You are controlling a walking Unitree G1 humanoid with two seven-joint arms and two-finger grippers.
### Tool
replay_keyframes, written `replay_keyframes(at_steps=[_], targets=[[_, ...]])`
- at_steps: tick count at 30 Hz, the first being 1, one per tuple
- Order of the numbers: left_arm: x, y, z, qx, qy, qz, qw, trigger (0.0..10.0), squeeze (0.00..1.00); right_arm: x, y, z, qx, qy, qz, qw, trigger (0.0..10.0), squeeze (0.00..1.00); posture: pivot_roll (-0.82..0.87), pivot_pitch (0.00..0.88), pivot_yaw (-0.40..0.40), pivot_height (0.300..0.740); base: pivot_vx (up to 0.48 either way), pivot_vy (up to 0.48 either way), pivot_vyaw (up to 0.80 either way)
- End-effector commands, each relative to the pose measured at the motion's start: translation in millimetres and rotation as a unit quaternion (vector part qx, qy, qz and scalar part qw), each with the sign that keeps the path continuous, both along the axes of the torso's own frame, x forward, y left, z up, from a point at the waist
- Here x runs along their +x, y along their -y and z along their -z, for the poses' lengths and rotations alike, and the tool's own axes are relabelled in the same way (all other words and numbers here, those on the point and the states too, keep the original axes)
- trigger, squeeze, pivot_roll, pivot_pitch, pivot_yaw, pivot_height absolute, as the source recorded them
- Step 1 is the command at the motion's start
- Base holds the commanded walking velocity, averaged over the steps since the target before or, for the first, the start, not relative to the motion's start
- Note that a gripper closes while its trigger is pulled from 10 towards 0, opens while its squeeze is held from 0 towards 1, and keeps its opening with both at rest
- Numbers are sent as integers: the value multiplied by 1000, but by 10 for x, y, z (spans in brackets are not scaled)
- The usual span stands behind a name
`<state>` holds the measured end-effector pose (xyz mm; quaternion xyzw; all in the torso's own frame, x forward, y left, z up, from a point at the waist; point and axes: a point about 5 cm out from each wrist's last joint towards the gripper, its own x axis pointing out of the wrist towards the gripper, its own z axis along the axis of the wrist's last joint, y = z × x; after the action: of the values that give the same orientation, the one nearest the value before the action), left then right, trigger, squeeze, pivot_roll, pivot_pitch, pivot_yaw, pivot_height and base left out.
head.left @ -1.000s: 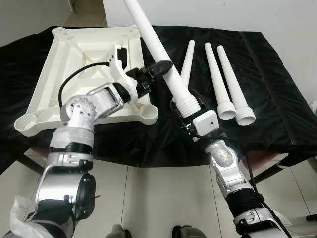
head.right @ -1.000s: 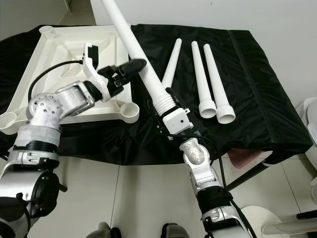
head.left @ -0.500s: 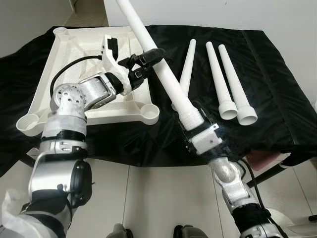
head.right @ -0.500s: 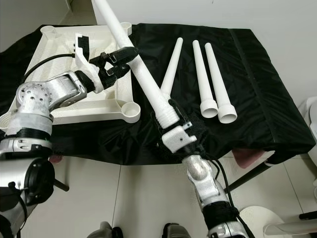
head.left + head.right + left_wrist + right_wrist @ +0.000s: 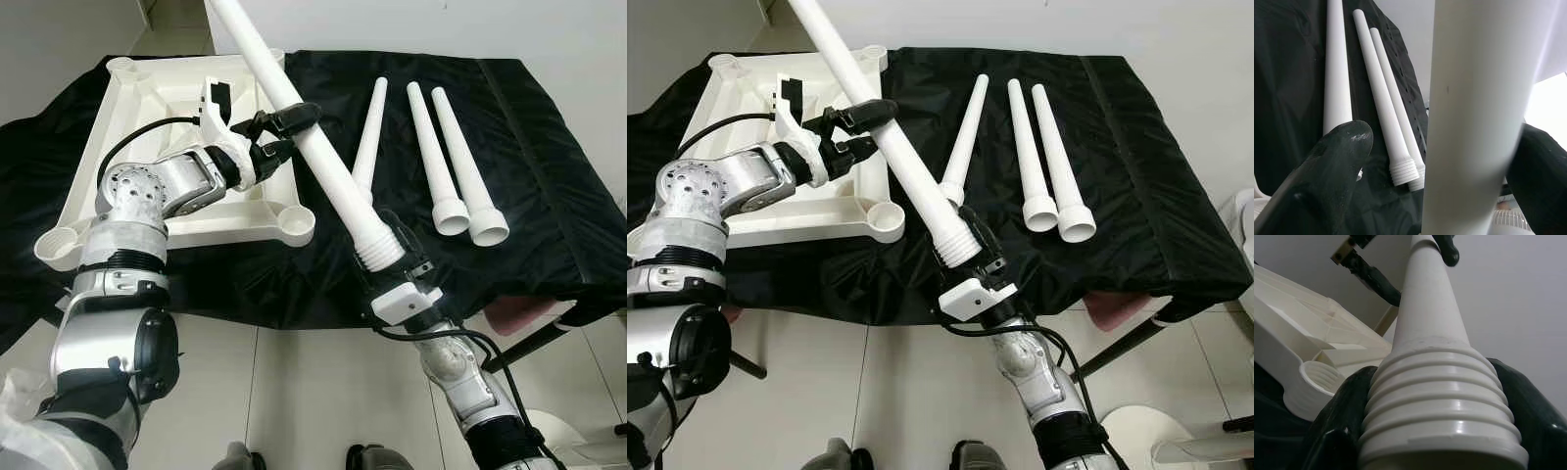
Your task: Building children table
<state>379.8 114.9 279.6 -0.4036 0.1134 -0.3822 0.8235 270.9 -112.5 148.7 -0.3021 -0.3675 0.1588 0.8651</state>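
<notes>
One white table leg [image 5: 323, 166] is held in the air above the black-draped table [image 5: 549, 196]; its long axis runs diagonally, threaded wide end low and toward the robot, narrow end rising up and away to the robot's left, past the top of the frame; right gripper [image 5: 392, 259] is clamped on the threaded collar, black fingers [image 5: 1334, 431] pressed on either side of the ribs in the right wrist view; left gripper [image 5: 284, 132] sits midway up the shaft with its fingers [image 5: 1327, 166] spread either side of it; a gap shows on one side, so this is a loose bracket rather than a clamp.

Three more legs [image 5: 436, 162] lie flat on the cloth to the robot's right, roughly parallel, threaded ends toward the robot, narrow tips pointing away; two rest just beside each other, the third lies apart nearer the held leg.

Upturned white tabletop [image 5: 127, 137] rests on the cloth to the left, ribbed underside up, round threaded sockets [image 5: 296, 223] at its corners; the nearest right socket is close to the held leg's lower end, not touching.
</notes>
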Motion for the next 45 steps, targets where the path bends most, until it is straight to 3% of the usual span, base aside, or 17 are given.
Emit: replay_keyframes(at_steps=[1,5,6,8,9,10,23,24,25,28,31,32,33,39,40,42,45], targets=[[41,-74,-37,4,-5,-20,1000,10000,0,-58,-54,39,-14,10,-17,1000,10000,0,-131,113,95,740,0,0,0],[68,-130,-51,-4,-10,-35,999,10000,0,-76,-68,67,-21,11,-20,1000,10000,0,-131,114,94,740,0,0,0],[72,-145,-58,-6,-10,-38,999,9294,0,-80,-74,77,-22,11,-20,999,10000,0,-131,114,94,740,0,0,0],[72,-157,-74,-10,-7,-40,999,4667,0,-86,-81,93,-26,12,-20,999,10000,0,-129,114,93,740,0,0,0],[73,-161,-77,-10,-7,-41,999,4667,0,-88,-83,98,-27,13,-19,999,10000,0,-128,114,92,740,0,0,0],[81,-177,-79,-14,-8,-47,999,0,0,-89,-82,109,-28,12,-18,999,10000,0,-128,115,93,740,0,0,0],[107,-222,-98,-25,-8,-58,998,0,0,-91,-80,149,-33,10,-18,999,10000,0,-124,119,93,740,0,0,0],[108,-224,-102,-26,-8,-58,998,0,0,-90,-81,151,-31,9,-19,999,10000,43,-125,119,94,740,0,0,0],[109,-226,-105,-27,-8,-59,998,0,0,-89,-80,150,-27,8,-21,999,10000,957,-125,119,94,740,0,0,0],[111,-227,-108,-26,-8,-60,998,0,0,-86,-73,146,-19,5,-22,1000,10000,1000,-125,117,94,740,0,0,0],[113,-229,-116,-23,-6,-61,998,0,0,-82,-66,139,-15,5,-22,1000,10000,1000,-125,118,93,740,0,0,0],[114,-227,-126,-22,-4,-60,998,9373,0,-76,-62,133,-9,4,-24,1000,10000,1000,-125,119,94,740,0,0,0],[119,-234,-140,-20,-3,-62,998,10000,0,-68,-56,127,-4,0,-22,1000,10000,1000,-125,119,93,740,0,0,0],[112,-269,-281,-19,28,-67,997,10000,0,8,-58,105,23,-36,-11,999,10000,1000,-120,120,89,740,0,0,0],[111,-278,-308,-12,38,-70,997,10000,0,25,-63,81,39,-45,-11,998,10000,16,-118,121,88,740,0,0,0],[112,-282,-319,-6,42,-73,996,10000,0,33,-66,65,50,-49,-11,998,10000,16,-118,121,88,740,0,0,0],[94,-304,-383,30,77,-91,993,10000,0,67,-102,26,103,-101,-29,989,10000,0,-117,120,84,740,0,0,0]])
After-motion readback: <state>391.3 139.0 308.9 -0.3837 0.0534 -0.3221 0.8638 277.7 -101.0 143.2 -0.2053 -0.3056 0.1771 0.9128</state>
